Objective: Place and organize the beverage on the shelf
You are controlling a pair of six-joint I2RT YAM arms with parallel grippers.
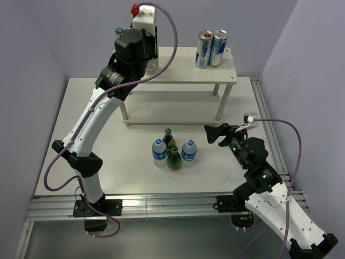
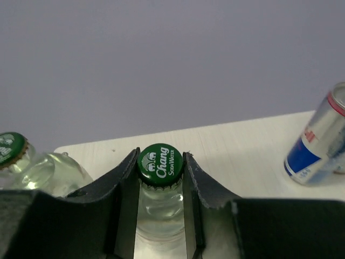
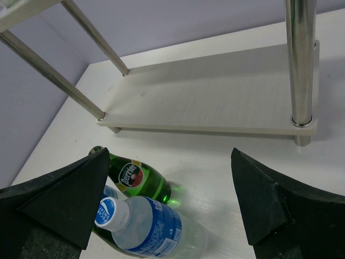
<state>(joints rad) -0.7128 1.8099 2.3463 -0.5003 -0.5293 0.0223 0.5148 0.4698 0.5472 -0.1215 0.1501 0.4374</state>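
Observation:
The shelf (image 1: 183,67) stands at the back of the table, and its lower board shows in the right wrist view (image 3: 215,97). My left gripper (image 1: 146,60) is over the left end of the top board (image 2: 242,145), shut on the neck of a clear Chang soda water bottle (image 2: 160,164) with a green cap. A second Chang bottle (image 2: 12,149) stands to its left. Two Red Bull cans (image 1: 211,48) stand at the top board's right end. My right gripper (image 1: 216,135) is open and empty, right of the bottles on the table.
On the table in front of the shelf stand two Pocari Sweat bottles (image 1: 159,151) (image 1: 189,151) and two green Perrier bottles (image 1: 169,139) (image 1: 173,158). In the right wrist view a Perrier bottle (image 3: 137,178) and a Pocari bottle (image 3: 145,224) are by the left finger.

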